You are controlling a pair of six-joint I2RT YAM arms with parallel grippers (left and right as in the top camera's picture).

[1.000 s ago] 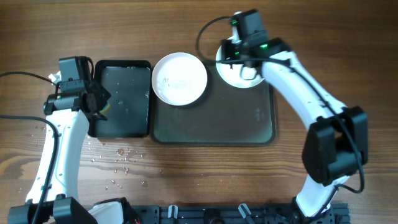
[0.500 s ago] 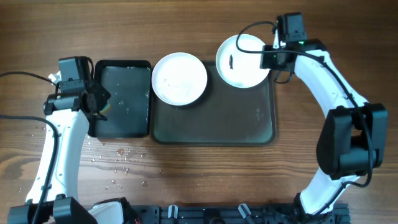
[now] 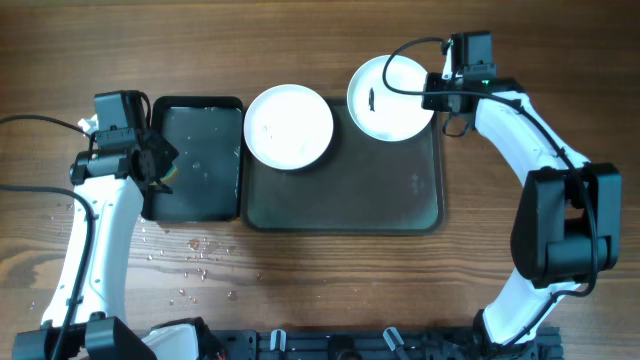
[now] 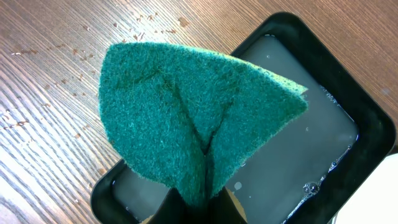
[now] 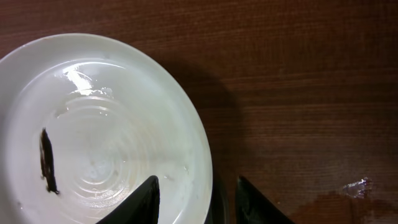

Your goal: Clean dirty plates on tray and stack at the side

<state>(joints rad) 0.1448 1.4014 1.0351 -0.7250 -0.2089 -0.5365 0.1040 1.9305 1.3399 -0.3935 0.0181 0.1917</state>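
The right pincer (image 5: 196, 182) is set part-open astride the smeared plate's (image 5: 99, 137) rim. Closing is called for next. The sponge (image 4: 186, 112) is clamped in the left pincer (image 4: 199, 208).

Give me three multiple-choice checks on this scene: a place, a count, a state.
1. Where is the smeared plate? A) in the black tray B) on the big tray's upper-right corner, overhead view C) on bare table
2. How many plates show? A) one B) two C) three
3. The left gripper is: A) open B) shut on a plate C) shut on a green sponge
1B: it overhangs that corner. 2B: only it and the other plate show. 3C: the green sponge is pinched.
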